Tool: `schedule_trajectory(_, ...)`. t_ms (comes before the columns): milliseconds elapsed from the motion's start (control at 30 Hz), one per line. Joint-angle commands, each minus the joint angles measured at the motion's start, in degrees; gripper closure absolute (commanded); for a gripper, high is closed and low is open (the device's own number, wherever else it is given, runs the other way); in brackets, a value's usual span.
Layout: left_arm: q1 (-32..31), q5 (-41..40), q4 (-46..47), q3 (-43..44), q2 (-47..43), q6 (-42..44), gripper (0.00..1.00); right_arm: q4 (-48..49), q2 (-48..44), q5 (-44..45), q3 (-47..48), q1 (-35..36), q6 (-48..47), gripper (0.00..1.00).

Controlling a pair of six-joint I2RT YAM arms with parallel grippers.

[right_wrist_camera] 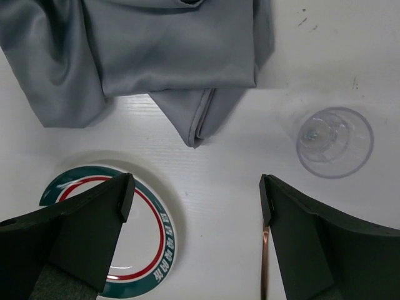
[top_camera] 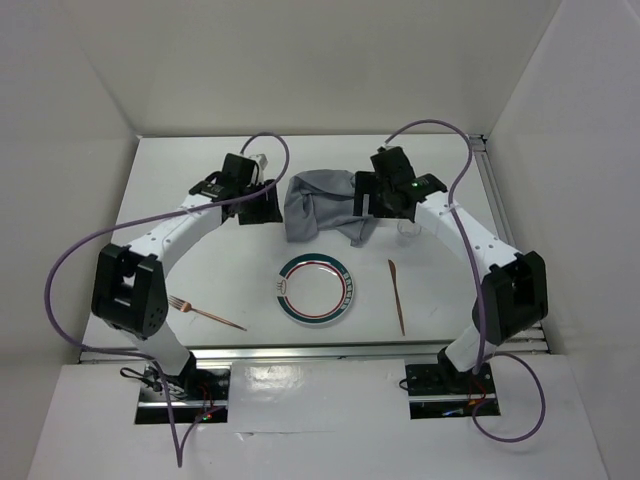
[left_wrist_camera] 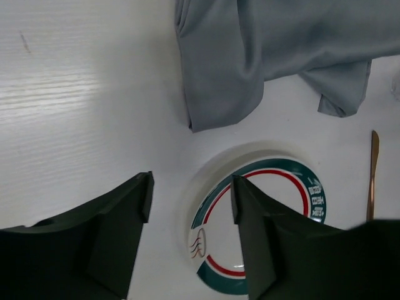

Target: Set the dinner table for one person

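On the white dinner table [top_camera: 250, 262] lie a plate [top_camera: 316, 291] with a green and red rim, a copper fork [top_camera: 207, 313] to its left and a copper knife [top_camera: 397, 295] to its right. Behind the plate is a crumpled grey cloth [top_camera: 320, 205]. My left gripper [top_camera: 262, 205] hovers open at the cloth's left edge; the left wrist view has its jaws [left_wrist_camera: 190, 184] apart over the plate's [left_wrist_camera: 262, 219] rim, holding nothing. At the cloth's right edge my right gripper [top_camera: 372, 200] stands wide open [right_wrist_camera: 195, 187] above bare table between plate [right_wrist_camera: 119, 231] and knife [right_wrist_camera: 265, 262].
A clear glass [right_wrist_camera: 334, 142] stands upright on the table right of the cloth [right_wrist_camera: 156, 56], below the right arm. White walls close in the table at the back and sides. Purple cables loop over both arms.
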Motion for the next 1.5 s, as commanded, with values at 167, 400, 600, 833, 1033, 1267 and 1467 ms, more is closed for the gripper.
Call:
schedule_trajectory(167,1.84,10.27,11.97,1.33,9.04,-1.36,0.17,5.04,15.08,-2.90,14.45,0.45,-8.06,0.12)
schedule_trajectory(400,2.37,13.97,15.49,2.03,16.25,-2.06,0.12,11.18,29.31,-5.17,21.96,-0.78,-18.51,0.10)
schedule_trajectory(600,2.90,17.57,21.99,0.28,18.10,-4.78,0.21,13.21,37.58,-10.64,30.20,-2.71,-21.51,0.09)
schedule_trajectory(833,3.51,21.09,21.22,3.26,21.27,-6.55,1.00,13.73,42.34,-13.70,37.59,-3.24,-20.99,0.64)
schedule_trajectory(1033,7.72,19.50,16.73,10.64,19.87,-4.19,1.00,10.75,46.21,-13.62,50.95,-5.35,-18.17,1.00)
schedule_trajectory(1267,11.78,21.87,10.05,23.38,21.69,-3.12,1.00,11.20,44.97,-20.65,56.14,-7.63,-16.42,0.53)
schedule_trajectory(1467,13.17,15.04,-1.99,33.67,28.39,-5.05,0.12,4.34,45.60,-18.21,55.55,-8.15,-15.10,0.00)
